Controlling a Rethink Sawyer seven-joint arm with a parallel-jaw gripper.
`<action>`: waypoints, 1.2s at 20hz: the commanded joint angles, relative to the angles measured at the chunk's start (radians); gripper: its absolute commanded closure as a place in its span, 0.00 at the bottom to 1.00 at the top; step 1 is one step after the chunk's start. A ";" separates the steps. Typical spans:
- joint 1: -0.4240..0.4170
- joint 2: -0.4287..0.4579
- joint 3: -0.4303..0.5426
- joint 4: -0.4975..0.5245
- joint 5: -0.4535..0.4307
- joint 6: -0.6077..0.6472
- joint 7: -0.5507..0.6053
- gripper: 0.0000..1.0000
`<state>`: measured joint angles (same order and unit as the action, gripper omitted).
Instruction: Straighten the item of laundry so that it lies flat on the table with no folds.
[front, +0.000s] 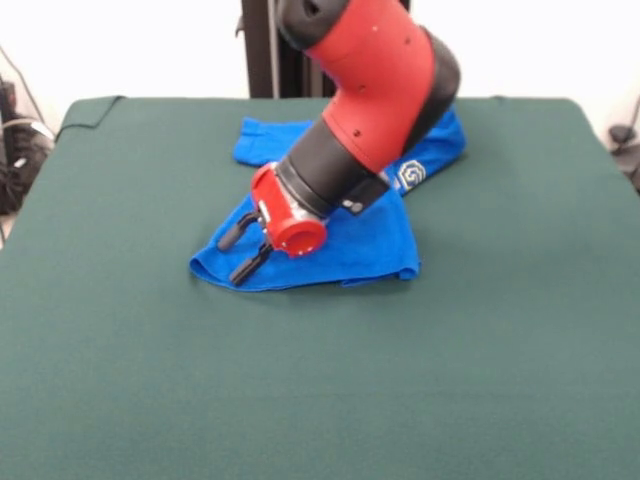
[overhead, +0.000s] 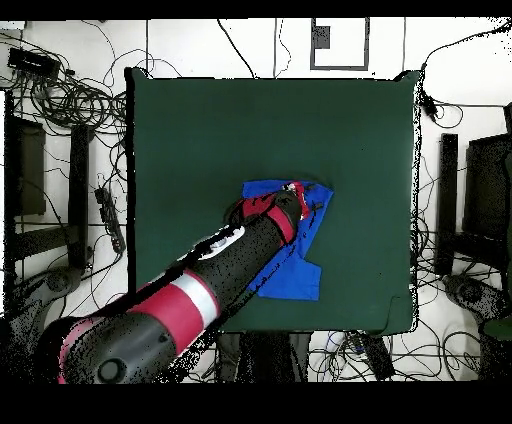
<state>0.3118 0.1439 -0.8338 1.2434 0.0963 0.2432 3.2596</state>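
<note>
Bare green tabletop (front: 300, 400) nearest. Blue T-shirt (front: 345, 250) bunched past centre, long axis diagonal, near-left to far-right. Gripper (front: 240, 252) over its near-left corner, fingers (front: 248, 266) parted, gripping nothing.

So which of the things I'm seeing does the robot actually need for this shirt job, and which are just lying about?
Part of the job:
- the blue T-shirt, still folded over on itself
- the green table it must lie flat on
- the gripper, fingers apart, low over the shirt

Just lying about:
- the cables on the floor round the table
- the dark equipment at the sides
</note>
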 joint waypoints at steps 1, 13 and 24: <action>-0.037 0.033 0.270 -0.058 -0.110 -0.083 -0.157 0.00; 0.011 0.246 -0.112 -0.150 -0.156 -0.224 0.007 0.00; -0.031 0.390 -0.329 -0.143 -0.051 -0.364 0.027 0.00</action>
<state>0.3062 0.4155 -1.1281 1.1801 -0.0473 -0.0322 3.2596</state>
